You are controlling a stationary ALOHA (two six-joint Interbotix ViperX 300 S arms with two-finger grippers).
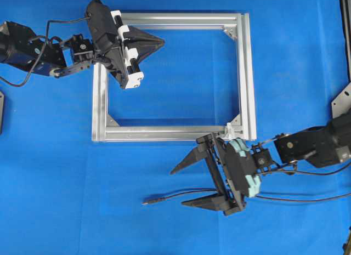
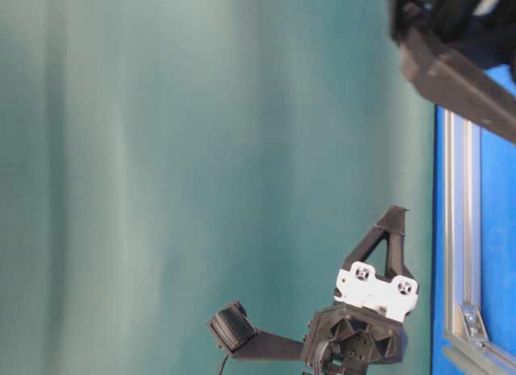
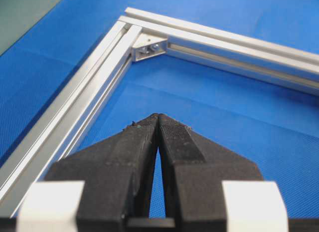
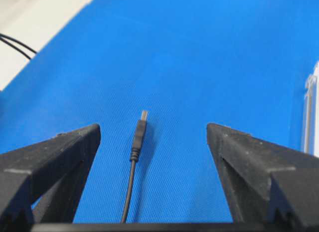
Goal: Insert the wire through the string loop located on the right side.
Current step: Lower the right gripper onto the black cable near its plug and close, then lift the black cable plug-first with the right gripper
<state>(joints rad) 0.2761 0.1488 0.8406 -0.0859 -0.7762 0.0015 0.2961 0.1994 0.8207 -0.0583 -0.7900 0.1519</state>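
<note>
Wire (image 4: pixel 134 167): on tabletop, long axis along right tool's reach, plug ahead.
Right tool (image 4: pixel 152 142): jaws wide, straddling wire, nearer arm.
Left tool (image 3: pixel 158 123): closed, empty.

The overhead view looks straight down from well above on the blue table (image 1: pixel 164 222), taking in the whole aluminium frame (image 1: pixel 248 74) and both arms. The table-level view sits low, turned sideways, facing a green backdrop (image 2: pixel 161 149); it shares one frame rail with the overhead. The left wrist camera looks close along its shut jaws at a frame corner. The right wrist camera looks between wide-apart jaws at the wire (image 4: pixel 137 137).
</note>
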